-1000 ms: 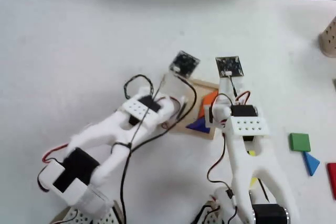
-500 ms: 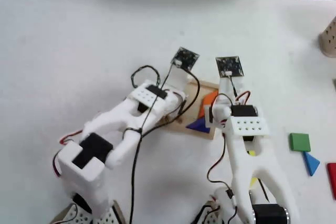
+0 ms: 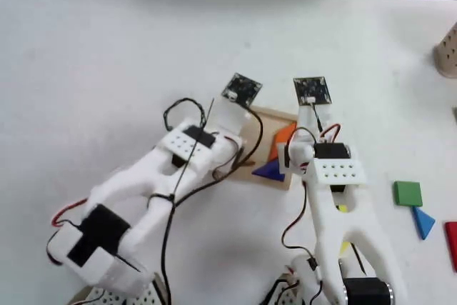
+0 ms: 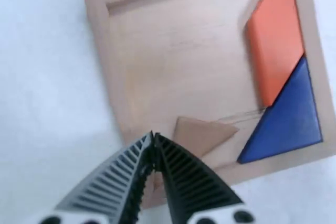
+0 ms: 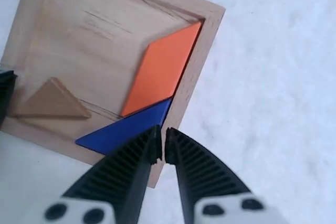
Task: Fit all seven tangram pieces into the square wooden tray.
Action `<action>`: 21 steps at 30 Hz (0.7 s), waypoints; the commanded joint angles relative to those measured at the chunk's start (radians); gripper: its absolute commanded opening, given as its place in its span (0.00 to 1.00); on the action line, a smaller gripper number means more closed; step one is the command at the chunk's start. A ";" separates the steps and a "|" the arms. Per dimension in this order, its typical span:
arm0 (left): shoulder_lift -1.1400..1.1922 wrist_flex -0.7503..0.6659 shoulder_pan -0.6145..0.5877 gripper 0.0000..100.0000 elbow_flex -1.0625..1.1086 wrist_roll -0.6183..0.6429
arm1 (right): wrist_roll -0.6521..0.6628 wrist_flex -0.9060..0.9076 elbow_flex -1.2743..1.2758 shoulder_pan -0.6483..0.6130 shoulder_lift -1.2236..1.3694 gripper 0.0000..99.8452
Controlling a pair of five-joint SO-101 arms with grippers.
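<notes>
well, we see the square wooden tray (image 3: 278,113) (image 4: 97,51) (image 5: 212,30) lying flat on the white table, with both arms bent over it. it is pale, unpainted wood with visible grain and a raised rim around a shallow recess.

inside the tray, an orange parallelogram (image 3: 284,137) (image 4: 275,40) (image 5: 163,69) lies flat with its long axis running along the rim on the right arm's side. it is smooth and painted, and one long edge sits against that rim. its near end touches a blue triangle (image 3: 270,170) (image 4: 286,121) (image 5: 126,129), which fills the tray's corner below it. the triangle's square corner is tucked into the tray's corner and its long edge faces the tray's middle.

a small tan triangle (image 4: 202,135) (image 5: 52,100), in bare wood like the tray, lies by the tray's near rim with one point aimed toward the blue triangle.

the left gripper (image 4: 153,141) has its ribbed black fingers pressed together on nothing, tips over the tray's near rim just beside the tan triangle. the right gripper (image 5: 160,134) is likewise clenched and empty, tips over the rim by the blue triangle's corner.

well apart from the tray, on the right arm's side, a green square (image 3: 408,193) and a small blue wedge (image 3: 423,221) lie flat on the table.
</notes>
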 commanded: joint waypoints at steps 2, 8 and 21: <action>-0.082 -0.288 -0.004 0.02 0.041 -0.011 | 0.031 -0.019 -0.009 -0.012 -0.035 0.02; 0.070 -0.529 0.143 0.02 0.075 0.160 | 0.031 -0.019 -0.009 -0.005 -0.035 0.02; 0.096 -0.126 0.113 0.02 -0.037 0.166 | 0.031 -0.019 -0.011 -0.010 -0.035 0.02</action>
